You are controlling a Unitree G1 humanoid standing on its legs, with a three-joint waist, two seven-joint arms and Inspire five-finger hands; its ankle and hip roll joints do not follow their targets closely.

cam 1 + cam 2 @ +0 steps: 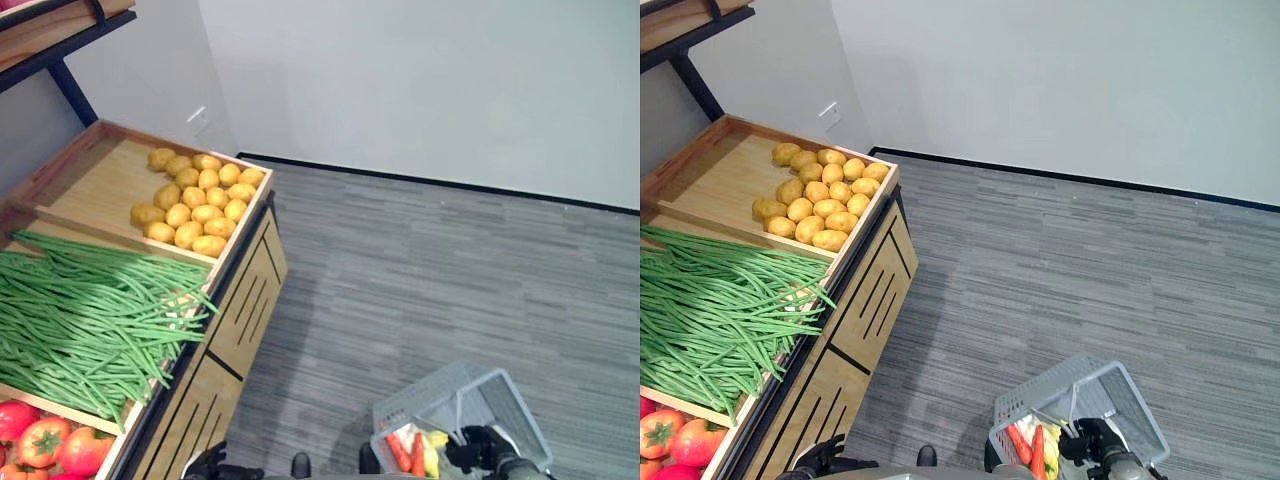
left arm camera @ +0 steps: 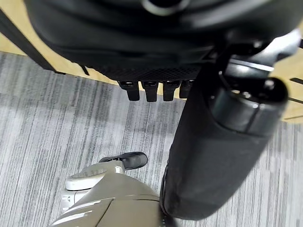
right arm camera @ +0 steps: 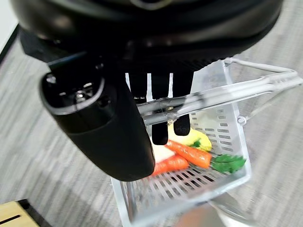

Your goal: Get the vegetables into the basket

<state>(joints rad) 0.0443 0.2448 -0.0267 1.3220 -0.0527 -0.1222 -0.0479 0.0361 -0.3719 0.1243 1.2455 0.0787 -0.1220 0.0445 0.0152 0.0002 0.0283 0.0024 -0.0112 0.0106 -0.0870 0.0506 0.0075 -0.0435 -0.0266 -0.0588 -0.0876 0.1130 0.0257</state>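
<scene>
Grey striped carpet (image 1: 450, 270) ran up to a white wall, and along the robot's left stood a wooden produce stand (image 1: 235, 300) with sloped trays, tilted so the goods faced whoever stood before it. Potatoes (image 1: 195, 200) lay heaped in the far tray, long green beans (image 1: 90, 315) spread across the middle one, and tomatoes (image 1: 45, 440) sat in the nearest.

At the robot's right side hung the basket (image 1: 1110, 400), a pale plastic mesh one, carried by its clear handle (image 3: 208, 97). The right hand (image 3: 156, 90) had its fingers hooked round that handle, which let the basket hang tilted with its goods at one end, ready for more. Inside it lay carrots (image 3: 189, 153), something yellow (image 3: 196, 138) and a green leafy piece (image 3: 228, 163).

The left hand (image 2: 151, 87) hung low beside the stand's front, fingers spread wide and holding nothing, probably kept free for picking from the trays.
</scene>
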